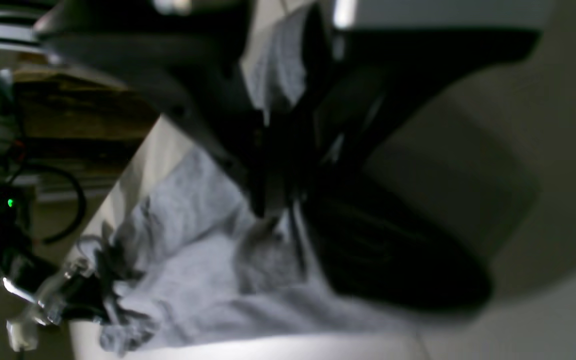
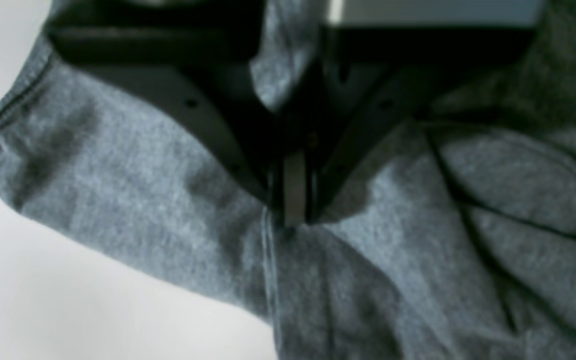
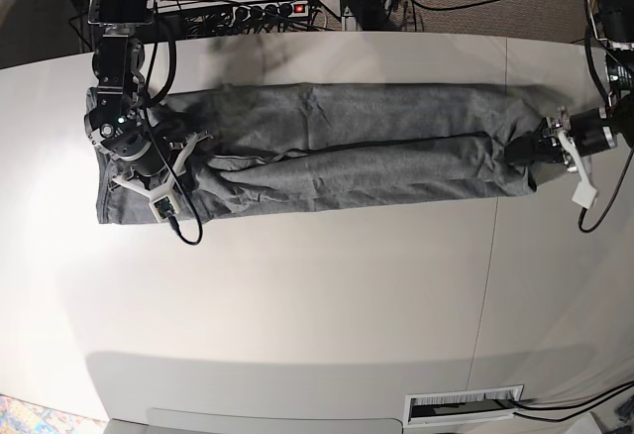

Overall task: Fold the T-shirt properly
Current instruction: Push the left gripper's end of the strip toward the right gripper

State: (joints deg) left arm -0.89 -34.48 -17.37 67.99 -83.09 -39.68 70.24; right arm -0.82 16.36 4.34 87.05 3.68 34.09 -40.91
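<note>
The heather-grey T-shirt (image 3: pixel 327 147) lies stretched in a long, narrow band across the white table (image 3: pixel 317 295), with folds running along its length. My right gripper (image 3: pixel 193 164) is over the shirt's left end in the base view. In the right wrist view it (image 2: pixel 293 215) is shut on a pinch of the grey cloth (image 2: pixel 133 190) next to a seam. My left gripper (image 3: pixel 525 149) is at the shirt's right end. In the left wrist view it (image 1: pixel 273 210) is shut on the bunched cloth (image 1: pixel 193 270).
A power strip (image 3: pixel 282 8) with a red light and several cables lie beyond the table's far edge. A white vent (image 3: pixel 466 406) sits at the near edge. The other arm (image 1: pixel 43 295) shows at the table's far end in the left wrist view.
</note>
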